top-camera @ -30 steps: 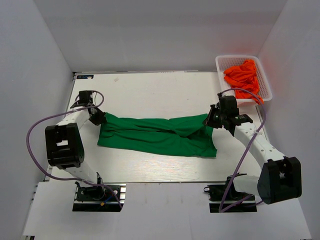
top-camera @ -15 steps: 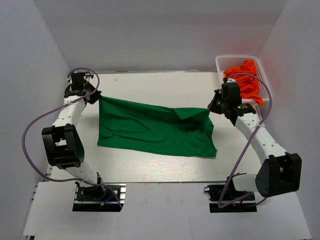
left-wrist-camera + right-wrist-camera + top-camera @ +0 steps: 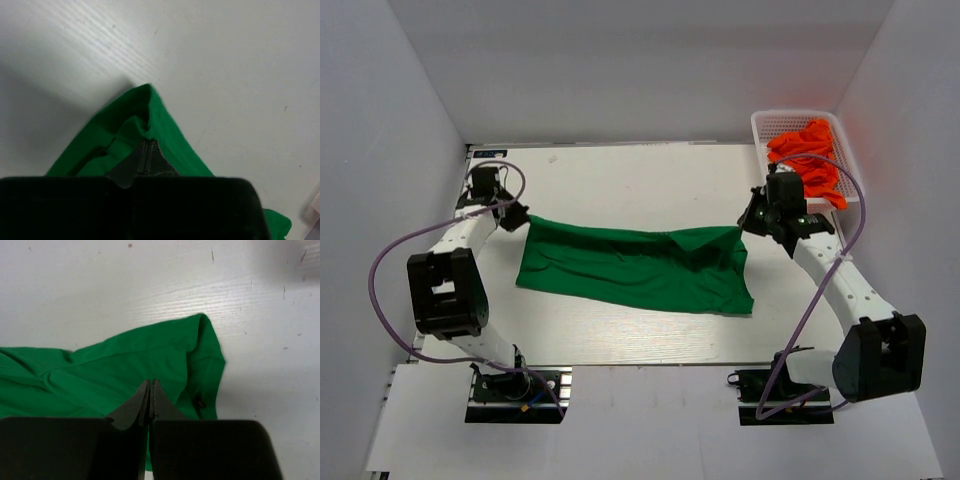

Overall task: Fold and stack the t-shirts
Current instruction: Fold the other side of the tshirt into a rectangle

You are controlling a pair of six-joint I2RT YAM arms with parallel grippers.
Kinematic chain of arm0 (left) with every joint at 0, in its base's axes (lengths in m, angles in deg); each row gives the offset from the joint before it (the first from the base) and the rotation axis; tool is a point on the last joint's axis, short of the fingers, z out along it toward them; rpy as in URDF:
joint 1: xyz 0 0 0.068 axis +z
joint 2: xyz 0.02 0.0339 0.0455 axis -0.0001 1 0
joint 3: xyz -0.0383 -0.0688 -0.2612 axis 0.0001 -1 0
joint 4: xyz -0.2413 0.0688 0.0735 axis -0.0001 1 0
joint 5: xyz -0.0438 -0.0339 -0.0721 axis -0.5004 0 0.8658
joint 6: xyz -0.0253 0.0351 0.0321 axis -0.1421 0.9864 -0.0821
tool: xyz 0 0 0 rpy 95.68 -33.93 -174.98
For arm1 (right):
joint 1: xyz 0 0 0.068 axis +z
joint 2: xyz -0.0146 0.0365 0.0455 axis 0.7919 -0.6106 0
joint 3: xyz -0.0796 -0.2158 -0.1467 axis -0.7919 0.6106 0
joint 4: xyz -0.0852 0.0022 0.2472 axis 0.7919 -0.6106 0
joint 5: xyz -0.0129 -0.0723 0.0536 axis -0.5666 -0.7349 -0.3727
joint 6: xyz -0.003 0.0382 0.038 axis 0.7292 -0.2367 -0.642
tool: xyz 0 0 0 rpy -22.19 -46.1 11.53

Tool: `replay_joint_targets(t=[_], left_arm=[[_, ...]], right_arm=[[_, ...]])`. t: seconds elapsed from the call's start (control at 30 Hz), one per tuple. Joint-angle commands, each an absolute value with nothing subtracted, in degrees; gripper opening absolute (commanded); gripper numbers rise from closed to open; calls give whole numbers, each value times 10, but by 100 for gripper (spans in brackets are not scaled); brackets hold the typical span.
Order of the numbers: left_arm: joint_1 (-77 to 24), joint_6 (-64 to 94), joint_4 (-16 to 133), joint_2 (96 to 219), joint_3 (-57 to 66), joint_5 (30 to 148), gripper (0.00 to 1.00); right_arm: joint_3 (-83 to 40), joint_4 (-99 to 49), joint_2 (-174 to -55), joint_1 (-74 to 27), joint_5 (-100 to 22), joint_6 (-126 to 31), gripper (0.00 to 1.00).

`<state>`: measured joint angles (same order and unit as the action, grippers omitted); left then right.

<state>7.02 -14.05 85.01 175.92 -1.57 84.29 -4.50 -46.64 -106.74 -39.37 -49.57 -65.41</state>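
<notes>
Since half a second earlier, our left hand (image 3: 520, 217) had dropped back toward us, and the green t-shirt (image 3: 630, 270) looked narrower front to back. We had that hand pinched shut on its far left corner and the right hand (image 3: 748, 222) clamped on the far right one. The shirt lay across the surface (image 3: 620, 180); the orange t-shirts (image 3: 810, 155) sat in the basket (image 3: 765, 130).

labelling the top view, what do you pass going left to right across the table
left hand → green t-shirt → right hand → white basket holding the orange t-shirts
</notes>
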Motion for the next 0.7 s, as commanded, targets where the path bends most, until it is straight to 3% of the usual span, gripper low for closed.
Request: replay_joint_targets(t=[0.0,0.37,0.67], left_arm=[[73,-144,845,1692,-64,850,0],[73,-156,881,1634,-156,779,0],[73,-161,875,1694,-114,762,0]], right_arm=[[-19,-474,-1031,-399,-488,-651,0],[75,-527,-976,-401,-437,-690,0],[198,-493,-970,-400,-392,-733,0]])
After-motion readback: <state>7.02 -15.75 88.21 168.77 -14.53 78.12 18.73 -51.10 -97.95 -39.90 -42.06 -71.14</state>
